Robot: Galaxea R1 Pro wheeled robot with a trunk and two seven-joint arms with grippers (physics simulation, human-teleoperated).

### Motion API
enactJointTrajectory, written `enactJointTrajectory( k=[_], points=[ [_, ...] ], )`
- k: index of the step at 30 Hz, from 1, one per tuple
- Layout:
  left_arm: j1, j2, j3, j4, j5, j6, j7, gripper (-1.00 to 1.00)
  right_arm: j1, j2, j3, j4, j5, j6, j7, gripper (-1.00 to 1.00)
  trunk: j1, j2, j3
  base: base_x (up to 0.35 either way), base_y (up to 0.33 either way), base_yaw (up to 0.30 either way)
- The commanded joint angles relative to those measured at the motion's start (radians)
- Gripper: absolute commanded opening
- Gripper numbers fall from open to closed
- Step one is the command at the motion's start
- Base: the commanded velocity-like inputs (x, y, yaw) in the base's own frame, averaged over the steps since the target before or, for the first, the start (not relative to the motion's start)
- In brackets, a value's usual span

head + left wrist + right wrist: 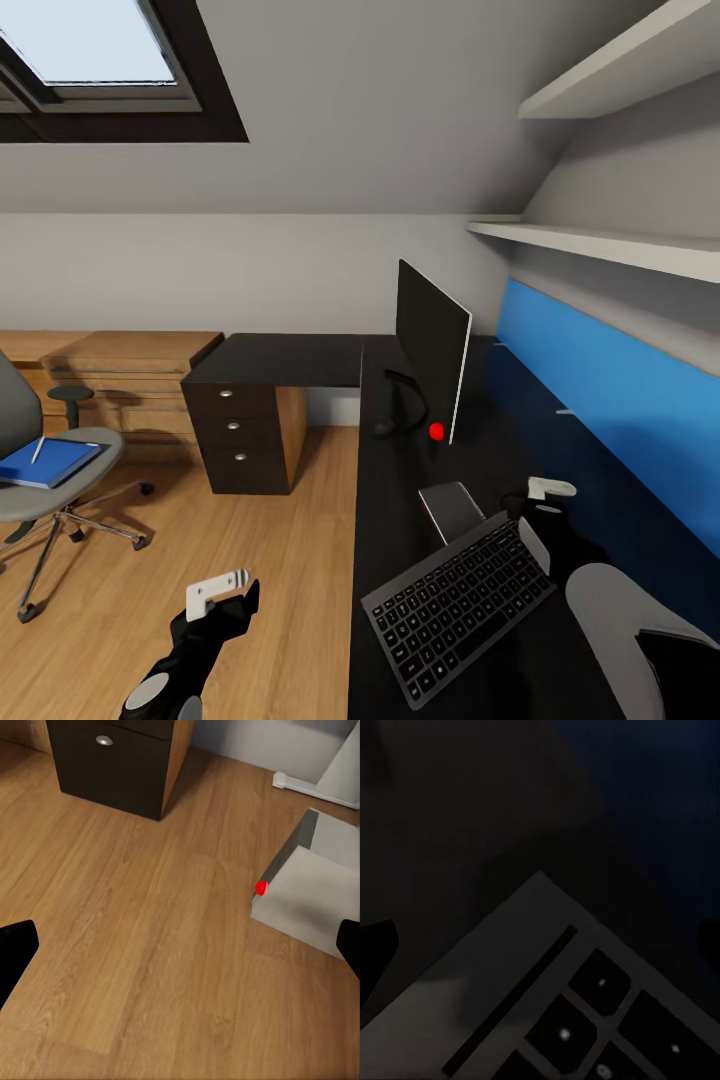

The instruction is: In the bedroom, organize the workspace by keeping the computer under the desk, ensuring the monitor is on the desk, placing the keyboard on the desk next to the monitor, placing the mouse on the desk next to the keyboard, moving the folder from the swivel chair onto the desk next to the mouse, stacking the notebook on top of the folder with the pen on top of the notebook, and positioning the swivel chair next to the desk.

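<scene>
Wood floor and grey walls surround the black bench [300, 360] in the head view; the monitor [432, 350] stands on it, the keyboard [458, 603] and notebook [451, 508] nearer, the right hand [548, 505] at the keyboard's far corner. On the swivel chair [60, 470] lies the folder [45, 462] with the pen [37, 450]. The left hand [222, 592] hangs over the floor.

Left wrist view: fingers apart above floorboards, drawer unit [120, 761] beyond.

Right wrist view: dim; fingers seemingly apart over the keyboard's corner.

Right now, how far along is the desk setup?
Done: monitor and keyboard are on the desk, with the notebook between them. In hand: right gripper hovers by the keyboard. Left: folder and pen are on the swivel chair.
</scene>
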Motion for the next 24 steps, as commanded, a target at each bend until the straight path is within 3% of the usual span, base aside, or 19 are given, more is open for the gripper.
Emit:
enactJointTrajectory(
  k=[1, 24],
  points=[
    [0.0, 0.0, -0.002, -0.002, 0.011, 0.003, 0.008, 1.0, 0.0, 0.001, -0.001, -0.003, -0.001, 0.006, -0.001, 1.0, 0.0, -0.001, -0.001, 0.0, 0.0, 0.0],
    [0.0, -0.001, -0.003, 0.005, 0.011, 0.002, 0.007, 1.0, 0.0, 0.0, -0.001, -0.006, -0.002, 0.006, 0.001, 1.0, 0.0, -0.001, -0.001, 0.064, 0.0, 0.0]
  ],
)
